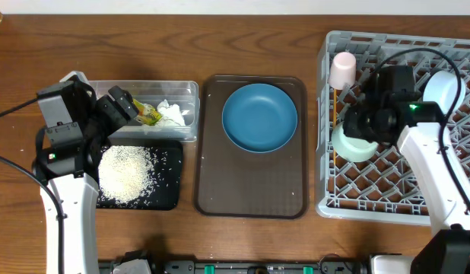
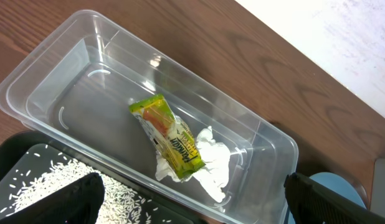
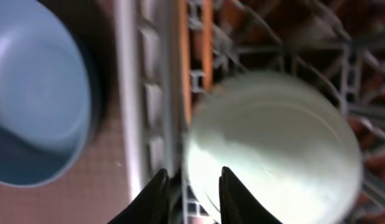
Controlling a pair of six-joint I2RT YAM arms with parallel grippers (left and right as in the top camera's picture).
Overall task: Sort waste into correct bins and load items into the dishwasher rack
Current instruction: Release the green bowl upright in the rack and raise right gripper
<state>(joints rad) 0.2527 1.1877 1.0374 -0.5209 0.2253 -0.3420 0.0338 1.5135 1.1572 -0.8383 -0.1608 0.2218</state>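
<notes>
A pale green bowl lies in the grey dishwasher rack near its left wall. My right gripper is slightly open, its fingers above the bowl, clear of its rim. My left gripper hangs wide open and empty over the clear tub, which holds the yellow-green wrapper and the white tissue. Rice covers the black tray. The blue plate rests on the brown tray.
A pink cup stands in the rack's back left corner, and a light blue bowl sits to the right behind my right arm. Thin wooden chopsticks lie along the rack's left wall.
</notes>
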